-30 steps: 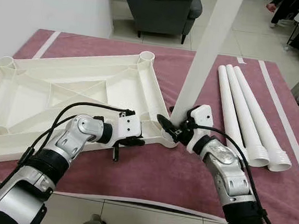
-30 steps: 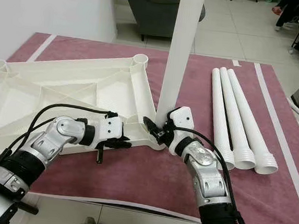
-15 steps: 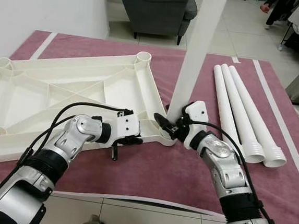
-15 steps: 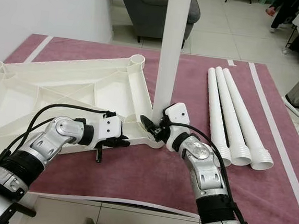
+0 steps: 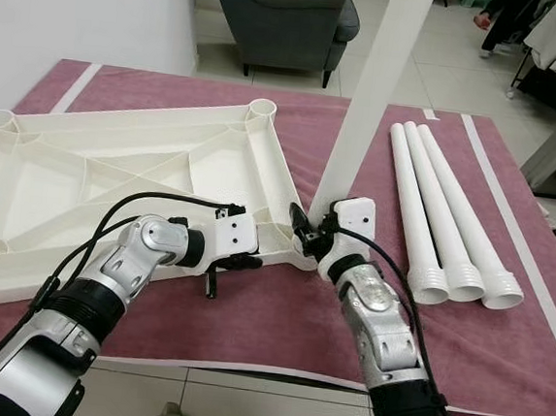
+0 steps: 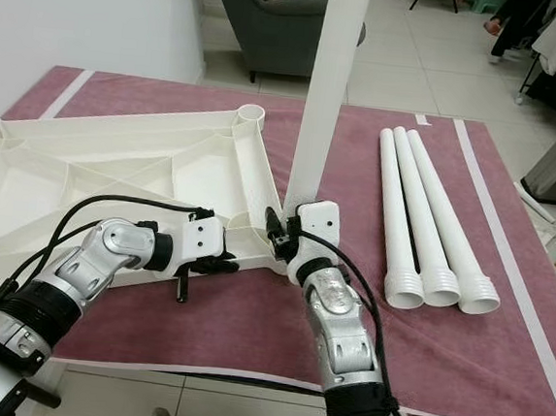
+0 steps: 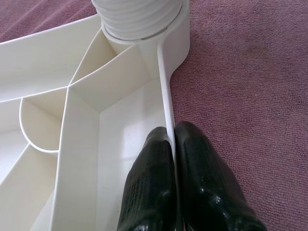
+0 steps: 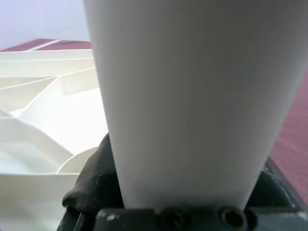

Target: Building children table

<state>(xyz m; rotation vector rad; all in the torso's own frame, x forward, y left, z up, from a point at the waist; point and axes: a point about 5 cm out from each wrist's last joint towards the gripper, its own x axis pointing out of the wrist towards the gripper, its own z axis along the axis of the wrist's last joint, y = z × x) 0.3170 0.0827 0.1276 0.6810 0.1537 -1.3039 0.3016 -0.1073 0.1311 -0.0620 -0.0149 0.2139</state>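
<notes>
Upturned white plastic tabletop [image 5: 116, 170], ribbed underside facing up, lies on the left half of a worktop [image 5: 278, 315] covered in maroon cloth. Open round leg sockets at its far corners. At the near right corner socket, one white table leg [image 5: 370, 99] stands upright, leaning slightly right, its ribbed threaded end seated in the socket per left wrist view. Right pincer [image 5: 312, 238] closed around the base of this leg just above the socket; right wrist view has the leg's shaft pressed between the black fingers [image 8: 91, 185]. Left pincer [image 5: 246, 261] at the tabletop's near rim, just left of that corner; fingers [image 7: 149, 187] clamped together on the thin rim wall, one inside, one outside. Three spare legs [image 5: 442, 222] lie side by side on the cloth to the right, touching, threaded ends toward the robot, well apart from the tabletop. Grey armchair [image 5: 280, 14] on tiled floor beyond the worktop.
</notes>
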